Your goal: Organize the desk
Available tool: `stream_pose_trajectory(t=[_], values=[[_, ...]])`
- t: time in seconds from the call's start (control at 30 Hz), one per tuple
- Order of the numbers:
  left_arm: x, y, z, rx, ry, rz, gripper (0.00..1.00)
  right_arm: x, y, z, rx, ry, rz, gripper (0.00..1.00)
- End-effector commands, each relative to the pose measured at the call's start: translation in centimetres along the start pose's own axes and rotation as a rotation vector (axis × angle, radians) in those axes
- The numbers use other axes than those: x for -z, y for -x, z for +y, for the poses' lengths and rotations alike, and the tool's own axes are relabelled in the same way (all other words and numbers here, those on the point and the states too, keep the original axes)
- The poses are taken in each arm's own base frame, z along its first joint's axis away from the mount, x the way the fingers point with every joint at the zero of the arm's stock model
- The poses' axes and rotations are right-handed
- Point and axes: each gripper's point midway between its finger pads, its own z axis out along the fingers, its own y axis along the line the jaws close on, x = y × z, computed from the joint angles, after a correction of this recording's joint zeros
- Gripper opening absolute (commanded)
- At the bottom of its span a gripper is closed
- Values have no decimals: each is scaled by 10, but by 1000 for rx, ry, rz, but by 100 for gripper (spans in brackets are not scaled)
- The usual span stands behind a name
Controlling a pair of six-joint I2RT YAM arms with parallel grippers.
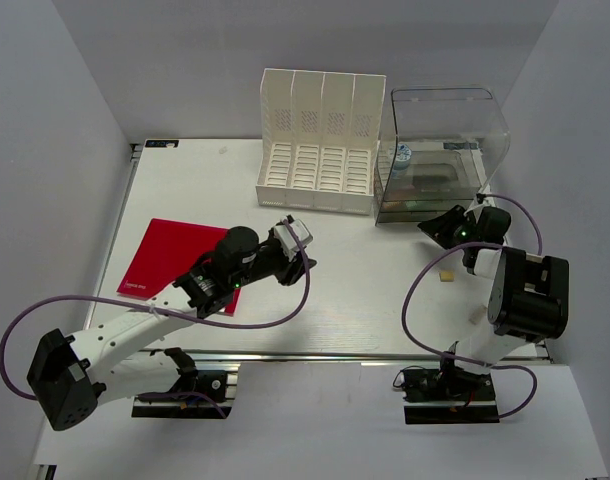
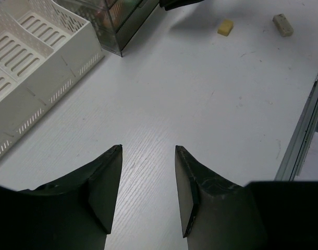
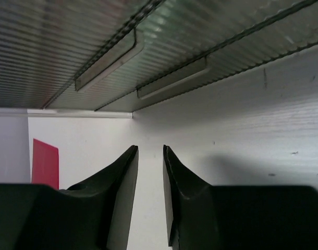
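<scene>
The desk (image 1: 375, 290) is a white tabletop with a silvery rail (image 1: 315, 356) along its near edge. My left gripper (image 1: 297, 232) hovers over the middle of the desk, just in front of the white file organizer (image 1: 320, 150). In the left wrist view the left gripper (image 2: 148, 151) stands open, with only bare desk (image 2: 200, 94) between its fingers. My right gripper (image 1: 445, 226) sits low, right in front of the clear plastic box (image 1: 440, 150). In the right wrist view the right gripper (image 3: 150, 149) is open by a narrow gap and holds nothing.
A red folder (image 1: 175, 262) lies flat at the left. A small yellow piece (image 1: 446, 275) and a beige piece (image 1: 475, 318) lie near the right arm; the left wrist view shows the yellow piece (image 2: 225, 27) and the beige piece (image 2: 282, 24). Grey walls enclose the desk.
</scene>
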Motion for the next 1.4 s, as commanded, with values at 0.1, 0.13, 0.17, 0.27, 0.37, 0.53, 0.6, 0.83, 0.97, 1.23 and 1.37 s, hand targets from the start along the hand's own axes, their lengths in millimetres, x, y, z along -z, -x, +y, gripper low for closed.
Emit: stream_pose_trajectory(t=[0.1, 0.13, 0.17, 0.27, 0.37, 0.53, 0.6, 0.83, 0.97, 1.23, 1.37], values=[[-2, 17, -4, -2, -32, -36, 56, -8, 31, 1, -70, 38, -165, 34], [-2, 17, -4, -2, -32, -34, 56, -9, 30, 0, -78, 48, -170, 34], [-2, 16, -4, -2, -32, -34, 56, -9, 33, 4, -86, 68, -179, 34], [-1, 18, -5, -3, -39, -40, 56, -15, 32, 0, -112, 68, -178, 35], [-2, 18, -4, -5, -34, -38, 56, -19, 36, -2, -126, 83, -198, 35], [-2, 17, -3, -5, -30, -34, 57, -24, 43, 5, -133, 149, -232, 34], [-2, 9, -4, 0, -34, -3, 57, -27, 44, 1, -134, 138, -230, 34], [-4, 5, -5, 2, -38, 9, 57, -35, 52, -9, -153, 133, -266, 34], [-6, 2, -5, 3, -41, 19, 58, -38, 56, -9, -171, 163, -300, 34], [-10, -3, -5, 8, -46, 35, 58, -45, 57, -14, -197, 179, -308, 33], [-12, -6, -5, 9, -47, 42, 58, -44, 57, -12, -187, 201, -328, 22]])
